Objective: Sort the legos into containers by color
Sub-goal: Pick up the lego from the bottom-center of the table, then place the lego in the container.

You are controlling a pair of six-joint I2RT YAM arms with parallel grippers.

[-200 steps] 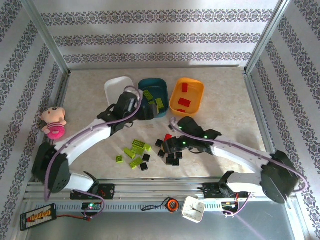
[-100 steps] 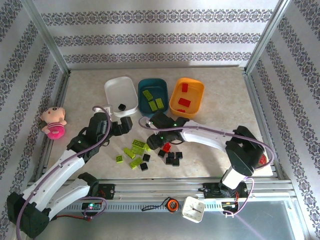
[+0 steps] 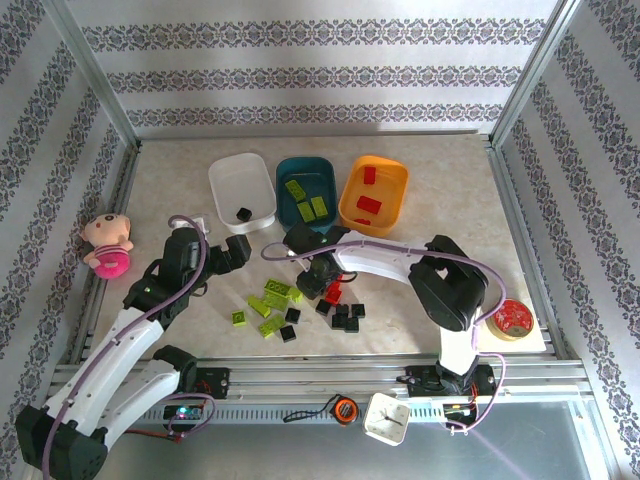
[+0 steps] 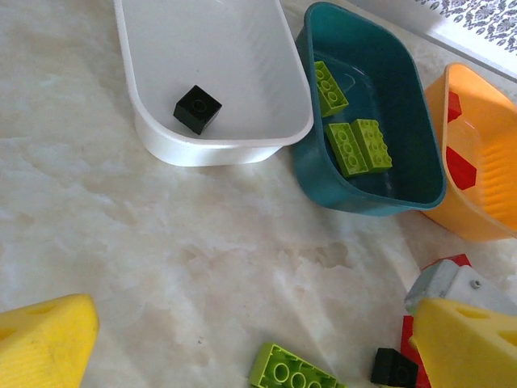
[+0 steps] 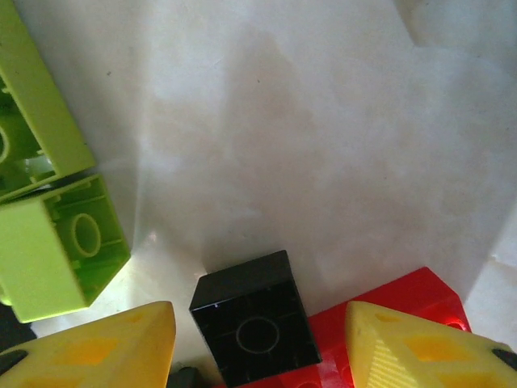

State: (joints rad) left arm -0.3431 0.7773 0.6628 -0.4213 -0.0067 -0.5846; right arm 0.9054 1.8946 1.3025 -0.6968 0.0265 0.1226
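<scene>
Three containers stand in a row at the back: a white tub (image 3: 243,190) holding one black lego (image 4: 197,108), a teal tub (image 3: 306,190) with lime green legos (image 4: 355,145), and an orange tub (image 3: 373,193) with red ones. Loose green legos (image 3: 270,300), black legos (image 3: 345,315) and a red lego (image 3: 333,293) lie mid-table. My left gripper (image 3: 238,250) hovers open and empty just in front of the white tub (image 4: 210,81). My right gripper (image 3: 318,278) is low over the pile, open, its fingertips straddling a black lego (image 5: 254,327) with gaps on both sides. A red lego (image 5: 388,323) lies under the right fingertip.
A pink-and-cream doll (image 3: 107,245) sits at the left edge. A small red round disc (image 3: 510,318) lies at the near right. Green legos (image 5: 56,250) lie just left of the right gripper. Metal frame posts border the table on both sides.
My left gripper has drawn back from the tubs toward the near left, and a black lego now shows in the white tub. My right gripper has shifted left onto the pile and narrowed slightly.
</scene>
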